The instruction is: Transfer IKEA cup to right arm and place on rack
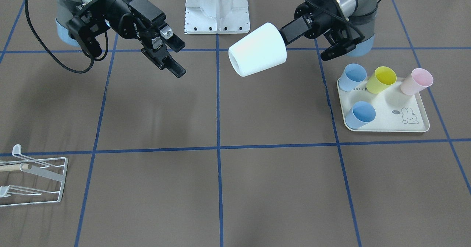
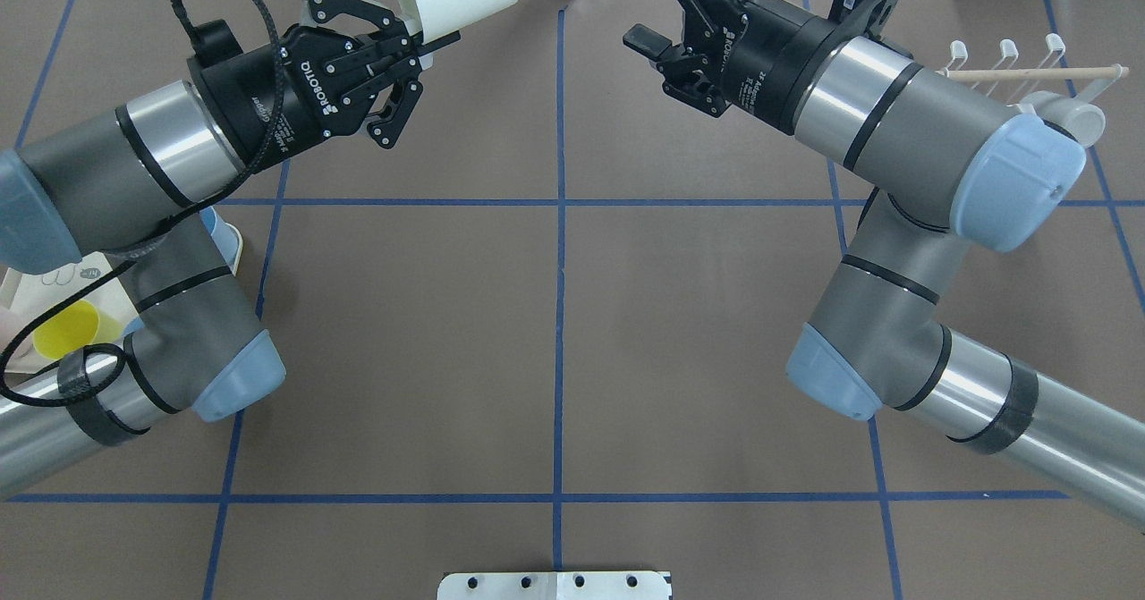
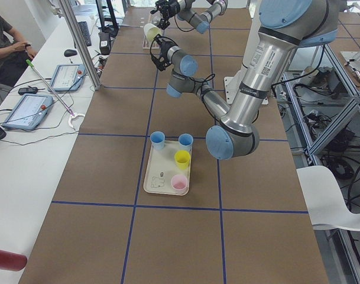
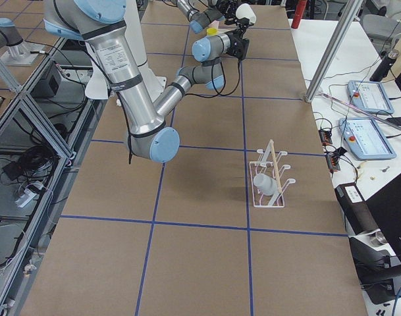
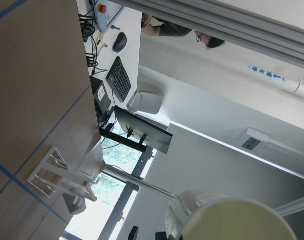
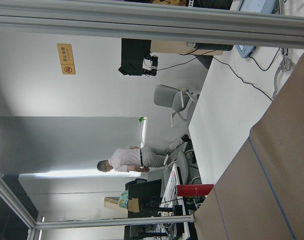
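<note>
White cup (image 1: pixel 257 50) in grasp of left end effector (image 1: pixel 287 35), right end effector (image 1: pixel 181 60) splayed opposite, tray (image 1: pixel 390 105) of pastel cups (image 1: pixel 382 79) nearby

Left end effector (image 1: pixel 286 37) clamps white cup (image 1: pixel 257 50) aloft; right end effector (image 1: pixel 179 58) gapes.

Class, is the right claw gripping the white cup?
No, the right claw is open and empty; the left claw holds the white cup.
</note>
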{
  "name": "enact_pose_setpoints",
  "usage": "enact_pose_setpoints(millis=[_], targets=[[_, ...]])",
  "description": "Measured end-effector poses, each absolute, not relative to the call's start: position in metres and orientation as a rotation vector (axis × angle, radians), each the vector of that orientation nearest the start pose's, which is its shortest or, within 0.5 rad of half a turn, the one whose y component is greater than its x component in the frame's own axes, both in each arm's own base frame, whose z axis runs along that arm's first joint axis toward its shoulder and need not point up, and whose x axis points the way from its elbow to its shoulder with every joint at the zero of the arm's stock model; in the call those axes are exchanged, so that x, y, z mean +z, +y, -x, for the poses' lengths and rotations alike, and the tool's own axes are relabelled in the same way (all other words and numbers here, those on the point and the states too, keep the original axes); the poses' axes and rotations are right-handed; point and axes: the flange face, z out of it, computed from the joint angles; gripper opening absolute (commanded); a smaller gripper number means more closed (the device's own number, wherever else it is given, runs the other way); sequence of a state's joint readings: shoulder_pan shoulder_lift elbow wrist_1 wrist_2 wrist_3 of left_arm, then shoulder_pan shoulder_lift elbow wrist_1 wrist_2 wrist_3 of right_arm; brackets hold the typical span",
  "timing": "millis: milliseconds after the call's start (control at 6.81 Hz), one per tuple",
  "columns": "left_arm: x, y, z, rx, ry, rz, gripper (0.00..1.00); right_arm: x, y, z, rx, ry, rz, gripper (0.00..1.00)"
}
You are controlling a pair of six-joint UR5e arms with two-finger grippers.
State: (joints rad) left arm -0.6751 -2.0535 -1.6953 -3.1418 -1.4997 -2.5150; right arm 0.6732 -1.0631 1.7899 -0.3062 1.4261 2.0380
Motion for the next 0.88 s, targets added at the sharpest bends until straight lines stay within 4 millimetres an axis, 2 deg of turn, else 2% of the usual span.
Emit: enact_pose_setpoints(millis=[441, 881], targets=[[0.169, -0.452, -0.368, -0.965, 2.374, 0.314, 0.0, 0.141, -0.448, 0.346, 0.84, -2.095, -0.288, 1.0], [0.154, -0.448, -0.395, -0.956, 2.365, 0.348, 0.0, 0.143, -0.446, 0.354, 0.839, -2.084, -0.284, 1.0]])
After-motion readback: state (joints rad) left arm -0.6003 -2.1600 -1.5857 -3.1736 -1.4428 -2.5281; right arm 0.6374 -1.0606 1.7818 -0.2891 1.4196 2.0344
